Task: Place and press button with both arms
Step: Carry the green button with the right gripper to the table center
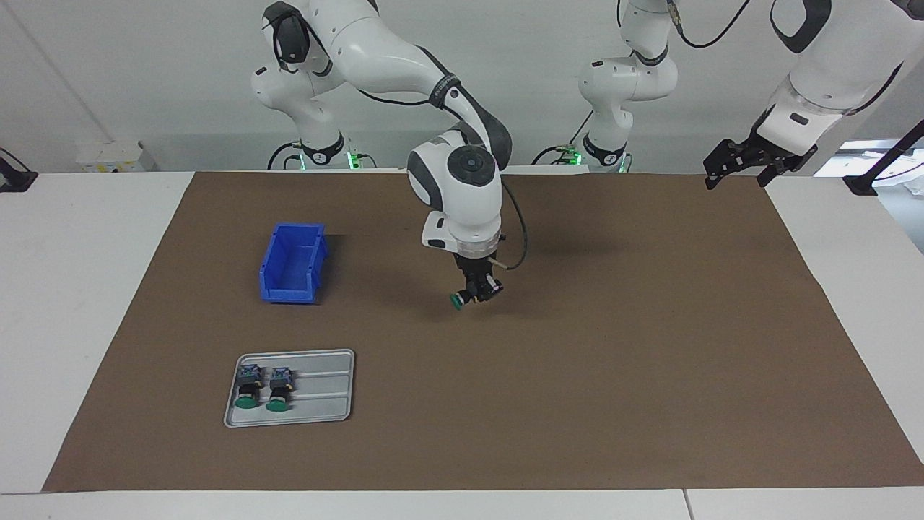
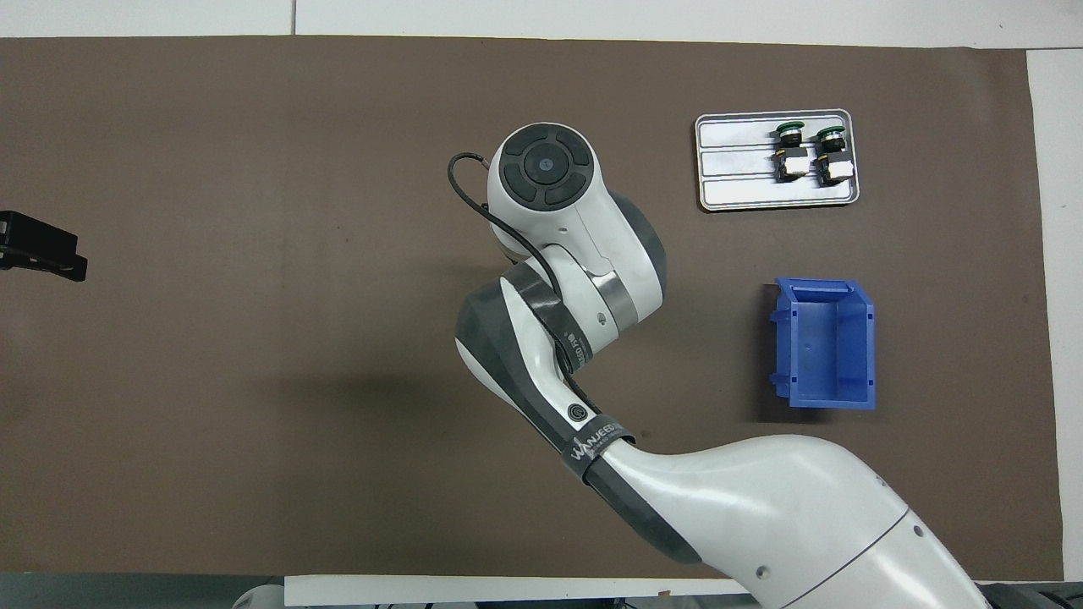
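Brown paper mat [image 1: 577,375] spread across most of the white desk [image 1: 72,289], reaching almost to each edge. Held above the mat's middle, a little away from the robots' edge: right gripper [image 1: 475,289], black, two-fingered, pointing down and pinching a small push-button switch with a flat round green cap and black barrel [image 1: 459,300], cap tilted sideways and downward, clear of the mat with a shadow beneath. Hidden in the overhead view under the white right arm's wrist [image 2: 546,182].

Toward the right arm's end of the desk, near the edge away from the robots: shallow grey metal tray with raised ribs [image 1: 325,390] [image 2: 736,169], carrying two more green-capped switches with blue-grey block rears [image 1: 247,388] [image 1: 278,390], lying side by side at the tray's outer end, caps facing away from the robots, not touching each other. Closer to the robots' edge than the tray, well apart from it: open blue plastic bin [image 1: 292,263] [image 2: 825,342].

Waiting, raised over the mat's corner at the left arm's end by the robots' edge: left gripper [image 1: 743,165] [image 2: 42,247], black, holding nothing; fingers spread wide.
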Controlling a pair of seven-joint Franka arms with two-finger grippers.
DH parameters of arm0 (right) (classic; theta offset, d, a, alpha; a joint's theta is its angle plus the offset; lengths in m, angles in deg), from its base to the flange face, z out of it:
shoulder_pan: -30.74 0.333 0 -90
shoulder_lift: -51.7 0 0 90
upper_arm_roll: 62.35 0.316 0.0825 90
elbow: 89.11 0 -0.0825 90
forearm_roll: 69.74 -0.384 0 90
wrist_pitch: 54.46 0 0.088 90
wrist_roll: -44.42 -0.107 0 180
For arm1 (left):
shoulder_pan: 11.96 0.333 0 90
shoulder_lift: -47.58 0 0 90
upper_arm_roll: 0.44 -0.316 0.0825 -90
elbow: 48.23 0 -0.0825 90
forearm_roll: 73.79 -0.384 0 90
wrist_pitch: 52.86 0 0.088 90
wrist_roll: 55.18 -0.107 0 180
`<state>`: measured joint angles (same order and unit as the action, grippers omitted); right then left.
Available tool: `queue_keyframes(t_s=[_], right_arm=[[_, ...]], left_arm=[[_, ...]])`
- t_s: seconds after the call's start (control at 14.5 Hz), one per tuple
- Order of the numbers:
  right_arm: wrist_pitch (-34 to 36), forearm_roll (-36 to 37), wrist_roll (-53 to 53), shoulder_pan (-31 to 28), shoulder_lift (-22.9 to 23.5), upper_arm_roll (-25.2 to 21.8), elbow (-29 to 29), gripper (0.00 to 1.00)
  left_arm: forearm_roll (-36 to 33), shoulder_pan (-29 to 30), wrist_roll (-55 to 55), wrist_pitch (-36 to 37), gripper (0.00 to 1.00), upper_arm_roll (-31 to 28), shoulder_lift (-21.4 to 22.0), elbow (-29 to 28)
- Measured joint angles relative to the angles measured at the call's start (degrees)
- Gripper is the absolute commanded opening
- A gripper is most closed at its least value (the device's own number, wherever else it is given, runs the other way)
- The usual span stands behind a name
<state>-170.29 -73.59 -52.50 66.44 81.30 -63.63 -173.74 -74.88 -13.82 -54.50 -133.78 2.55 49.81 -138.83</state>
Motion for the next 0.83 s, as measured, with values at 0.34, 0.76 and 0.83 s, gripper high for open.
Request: queue_keyframes(t_s=[0.34, 0.76, 0.83], right_arm=[[-1.34, -0.34, -15.56, 0.6, 0.69, 0.16, -1.37, 0.0], [-8.3, -0.49, -21.2, 3.14, 5.38, 0.2, -1.96, 0.05], [-8.62, -0.53, -21.3, 3.03, 5.58, 0.16, -2.0, 0.06]], left_arm=[[0.0, 0.02, 0.0, -0.02, 1.0, -0.04, 0.04, 0.0], [0.0, 0.02, 0.0, -0.02, 1.0, -0.04, 0.05, 0.0], [0.0, 0.02, 0.0, -0.02, 1.0, -0.04, 0.05, 0.0]])
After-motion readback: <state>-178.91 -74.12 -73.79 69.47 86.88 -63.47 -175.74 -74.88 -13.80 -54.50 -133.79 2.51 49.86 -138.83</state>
